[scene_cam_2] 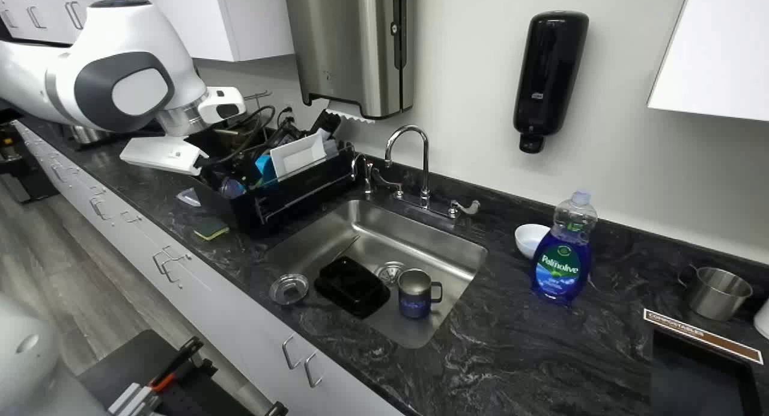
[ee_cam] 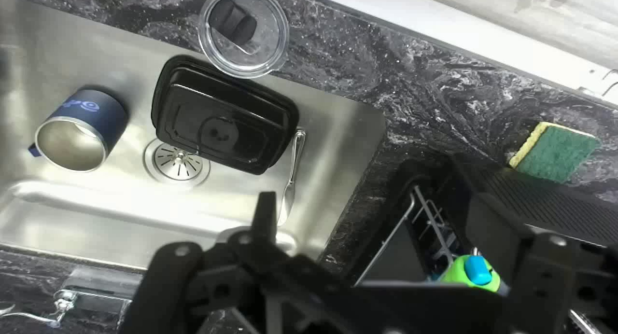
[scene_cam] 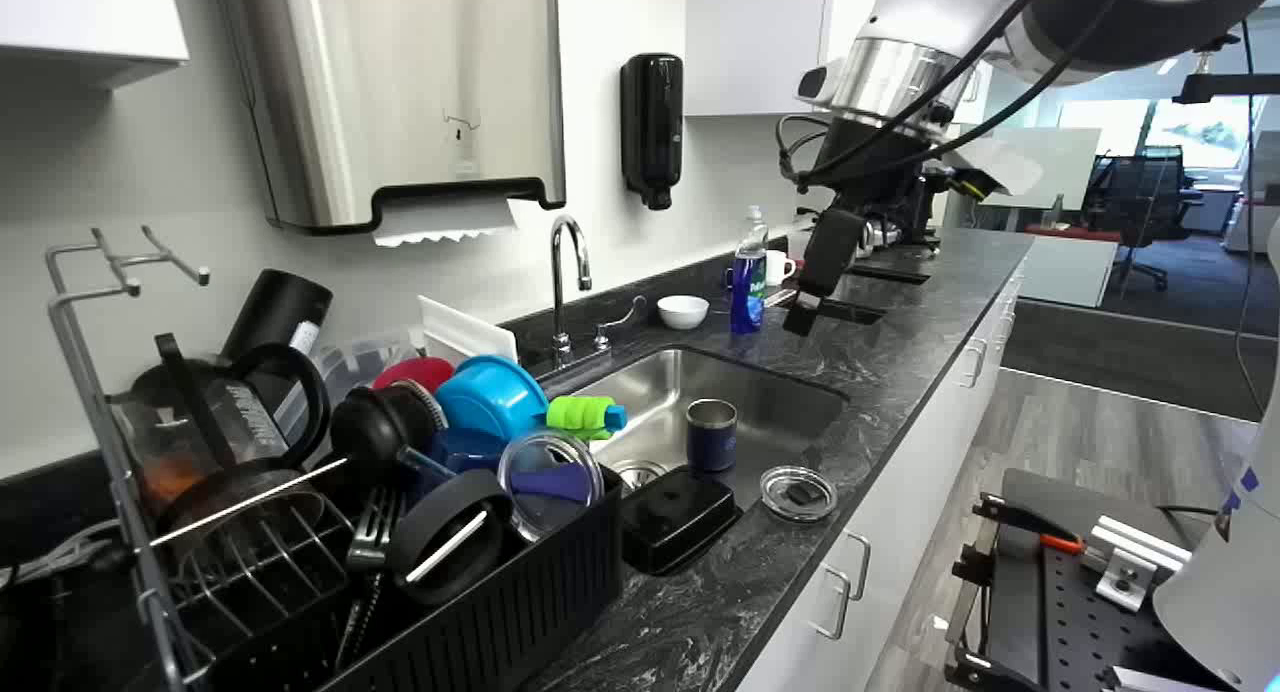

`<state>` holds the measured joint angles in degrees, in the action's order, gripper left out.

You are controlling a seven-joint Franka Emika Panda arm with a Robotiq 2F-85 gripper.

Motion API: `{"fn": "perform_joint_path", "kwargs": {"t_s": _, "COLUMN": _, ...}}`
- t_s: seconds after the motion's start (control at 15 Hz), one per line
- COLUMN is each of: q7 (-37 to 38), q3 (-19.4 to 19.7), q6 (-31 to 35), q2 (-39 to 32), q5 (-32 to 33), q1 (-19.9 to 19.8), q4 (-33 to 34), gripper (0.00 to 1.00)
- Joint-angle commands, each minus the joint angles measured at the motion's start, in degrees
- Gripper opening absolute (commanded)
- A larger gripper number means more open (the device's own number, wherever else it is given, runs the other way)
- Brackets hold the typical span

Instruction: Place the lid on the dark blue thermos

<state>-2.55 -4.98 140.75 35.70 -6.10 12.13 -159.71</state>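
Observation:
The dark blue thermos (scene_cam: 711, 440) stands upright in the sink, its open steel mouth facing up; its small handle shows on the thermos (scene_cam_2: 414, 294) in an exterior view. On the front counter strip lies the lid (scene_cam: 799, 494), clear with a dark slider. The wrist view shows the lid (ee_cam: 244, 32) reaching slightly over the sink's edge and the thermos (ee_cam: 89, 121) at far left. My gripper (ee_cam: 410, 237) hangs high over the sink's rack-side edge, open and apart from both. Only background shows between its fingers (ee_cam: 264, 218).
Beside the thermos in the sink sit a black container (ee_cam: 222, 119) and a knife (ee_cam: 289, 189). A crowded dish rack (scene_cam: 540, 612) stands next to the sink. The faucet (scene_cam_2: 425, 163) rises behind it, with a soap bottle (scene_cam_2: 562, 260) farther along. A sponge (ee_cam: 555, 153) lies near the rack.

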Motion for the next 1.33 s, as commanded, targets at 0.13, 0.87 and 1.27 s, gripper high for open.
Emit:
{"fn": "perform_joint_path", "kwargs": {"t_s": 0.13, "q7": 0.02, "q3": -0.01, "q6": -0.25, "q2": 0.04, "q5": 0.01, "q1": -0.02, "q4": -0.12, "gripper": 1.0}}
{"fn": "perform_joint_path", "kwargs": {"t_s": 0.87, "q7": 0.97, "q3": -0.7, "q6": -1.16, "q2": -0.58, "q5": 0.73, "q1": -0.6, "q4": 0.51, "gripper": 1.0}}
{"fn": "perform_joint_path", "kwargs": {"t_s": 1.27, "q7": 9.51, "q3": -5.66, "q6": -8.49, "q2": -4.79, "q5": 7.01, "q1": -3.77, "q4": 3.76, "gripper": 1.0}}
